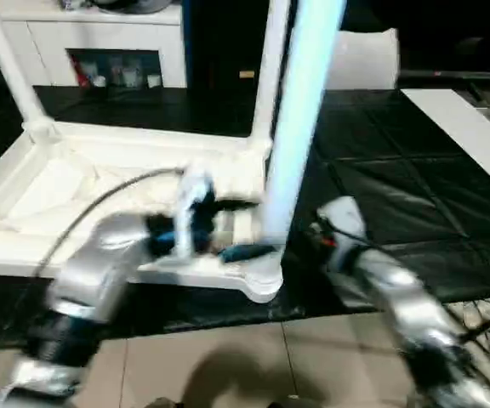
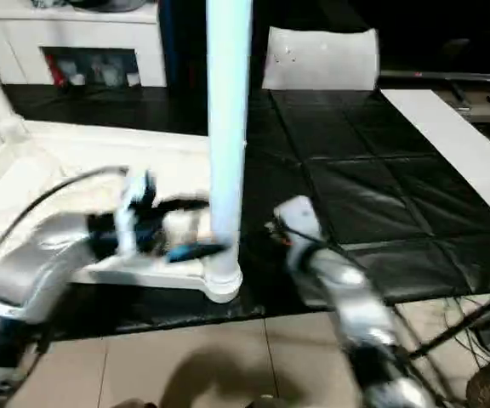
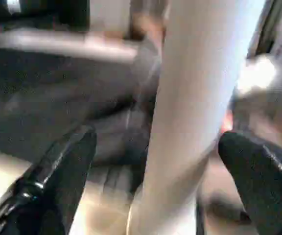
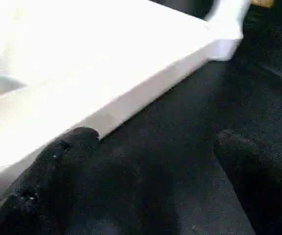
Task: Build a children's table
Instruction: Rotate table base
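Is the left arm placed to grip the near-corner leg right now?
Probably yes. The left gripper has its jaws open on either side of the upright leg standing in the table top's near corner socket, and the leg sits between them, not yet gripped.

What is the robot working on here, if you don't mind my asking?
It is building a white table. The top lies upside down on black mats, with three legs standing in corner sockets. The open left gripper straddles the near leg without gripping; the open right gripper hovers beside the top's edge.

No legible text or labels anywhere.
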Controlling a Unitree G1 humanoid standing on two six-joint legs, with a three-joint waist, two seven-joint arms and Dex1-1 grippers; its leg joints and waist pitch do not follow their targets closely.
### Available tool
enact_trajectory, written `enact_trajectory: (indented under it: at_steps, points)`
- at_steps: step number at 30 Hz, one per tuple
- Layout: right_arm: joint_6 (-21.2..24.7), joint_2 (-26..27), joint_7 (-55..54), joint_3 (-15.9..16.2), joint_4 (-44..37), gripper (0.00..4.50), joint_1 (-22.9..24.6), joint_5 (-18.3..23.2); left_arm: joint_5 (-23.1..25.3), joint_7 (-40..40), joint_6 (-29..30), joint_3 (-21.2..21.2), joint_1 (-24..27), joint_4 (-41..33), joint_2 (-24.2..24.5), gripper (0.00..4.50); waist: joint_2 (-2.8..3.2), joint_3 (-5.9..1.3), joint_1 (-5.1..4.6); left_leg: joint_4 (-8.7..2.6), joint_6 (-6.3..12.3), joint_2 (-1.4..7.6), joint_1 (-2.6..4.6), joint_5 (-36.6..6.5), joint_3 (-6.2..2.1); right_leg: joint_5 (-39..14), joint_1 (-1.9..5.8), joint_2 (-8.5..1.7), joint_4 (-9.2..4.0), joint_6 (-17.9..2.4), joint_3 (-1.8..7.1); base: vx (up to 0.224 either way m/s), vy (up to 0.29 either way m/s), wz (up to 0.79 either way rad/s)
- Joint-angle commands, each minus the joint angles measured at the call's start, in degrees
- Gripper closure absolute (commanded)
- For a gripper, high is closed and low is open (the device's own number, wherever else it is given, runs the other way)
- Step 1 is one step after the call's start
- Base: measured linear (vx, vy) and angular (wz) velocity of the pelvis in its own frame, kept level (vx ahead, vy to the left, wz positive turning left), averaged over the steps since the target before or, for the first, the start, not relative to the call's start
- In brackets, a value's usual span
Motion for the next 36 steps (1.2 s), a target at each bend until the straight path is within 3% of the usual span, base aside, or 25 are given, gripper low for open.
enact_trajectory:
  at_steps: [1,7,8,9,10,13,15,19,27,31,32,36]
  points:
    - [2.0,-2.4,3.5,-0.1,-5.0,0.00,1.6,1.8,3.3,-2.0,-2.7,-1.9,-0.3,1.5,1.3,0.45,1.09,-3.52,0.29,-4.24,-3.09,0.95,2.00,-21.9,-1.13,-17.5,1.26,-2.50,-4.84,-9.2,1.47,0.000,0.000,0.00]
    - [4.3,-6.7,8.6,0.0,-12.3,0.00,5.1,4.5,7.6,-6.0,-6.3,-5.9,-0.8,4.6,5.1,0.94,1.16,-3.42,0.95,-4.47,-2.86,1.12,2.03,-21.8,-1.12,-16.6,1.16,-2.73,-4.90,-9.7,1.56,0.000,0.000,0.00]
    - [6.2,-10.0,12.5,-0.1,-16.9,0.00,7.4,6.5,9.4,-7.9,-7.8,-7.6,-1.6,6.5,6.0,1.04,1.01,-3.31,1.26,-4.48,-2.65,1.02,2.10,-22.3,-1.11,-17.9,1.31,-2.64,-5.31,-9.2,1.60,0.000,0.000,0.00]
    - [6.2,-10.0,12.5,-0.1,-16.9,0.00,7.4,6.5,9.4,-7.9,-7.8,-7.6,-1.6,6.5,6.0,1.15,1.12,-3.50,1.72,-4.32,-2.69,1.23,2.37,-22.1,-1.12,-17.4,1.30,-2.85,-5.04,-9.1,1.66,0.000,0.000,0.00]
    - [7.2,-11.4,14.2,-0.2,-18.9,0.00,8.4,7.5,10.0,-8.6,-8.3,-8.2,-1.9,7.3,6.3,1.24,1.01,-3.30,1.62,-4.54,-2.49,1.10,2.03,-21.9,-1.11,-17.8,1.32,-2.86,-5.12,-9.2,1.67,0.000,0.000,0.00]
    - [11.6,-16.3,19.7,-1.0,-25.7,0.00,11.5,12.1,13.6,-8.9,-11.9,-10.2,-3.8,11.1,6.0,1.38,0.97,-3.31,2.04,-4.48,-2.16,1.22,2.22,-22.4,-1.14,-18.8,1.35,-2.92,-5.34,-8.7,1.69,0.000,0.000,0.00]
    - [12.9,-17.7,20.9,-1.3,-27.6,0.00,12.4,13.3,13.9,-9.1,-12.6,-10.5,-4.2,12.1,5.5,1.63,1.10,-3.34,2.12,-4.50,-2.32,1.29,2.10,-22.2,-1.23,-19.3,1.31,-3.19,-5.26,-8.9,1.68,0.000,0.000,0.00]
    - [15.2,-20.9,23.5,-1.4,-31.2,0.00,14.5,15.5,15.7,-8.9,-15.5,-11.7,-5.4,14.7,4.4,1.95,0.74,-3.20,2.04,-4.43,-2.20,1.26,1.96,-22.6,-1.31,-21.1,1.28,-3.24,-5.57,-8.9,1.64,0.000,0.000,0.00]
    - [18.2,-22.8,24.6,-0.9,-34.5,0.00,15.6,17.3,19.9,-8.5,-20.4,-13.8,-8.1,20.5,2.9,2.73,0.64,-3.40,2.27,-4.29,-1.99,1.34,1.94,-21.6,-1.39,-20.7,1.23,-3.43,-5.44,-8.8,1.61,0.000,0.000,0.00]
    - [19.0,-23.1,24.5,-0.5,-35.1,0.00,15.6,17.8,20.6,-8.7,-21.5,-13.7,-8.7,22.1,2.5,2.89,0.58,-3.45,2.31,-4.19,-1.89,1.29,1.92,-21.0,-1.32,-19.5,1.28,-3.47,-5.32,-9.5,1.59,0.000,0.000,0.00]
    - [19.1,-23.2,24.6,-0.3,-35.3,0.00,15.6,17.9,20.9,-8.8,-22.0,-13.8,-9.1,22.8,2.4,3.14,0.60,-3.42,2.36,-4.22,-1.91,1.37,1.97,-21.2,-1.34,-19.6,1.27,-3.53,-5.34,-9.7,1.58,0.000,0.000,0.00]
    - [19.4,-23.3,24.8,0.1,-35.6,0.00,15.5,18.0,21.3,-9.3,-22.9,-13.9,-9.7,24.2,2.5,3.26,0.56,-3.34,2.51,-4.23,-1.97,1.36,1.99,-21.4,-1.34,-20.5,1.23,-3.57,-5.40,-9.5,1.60,0.000,0.000,0.00]
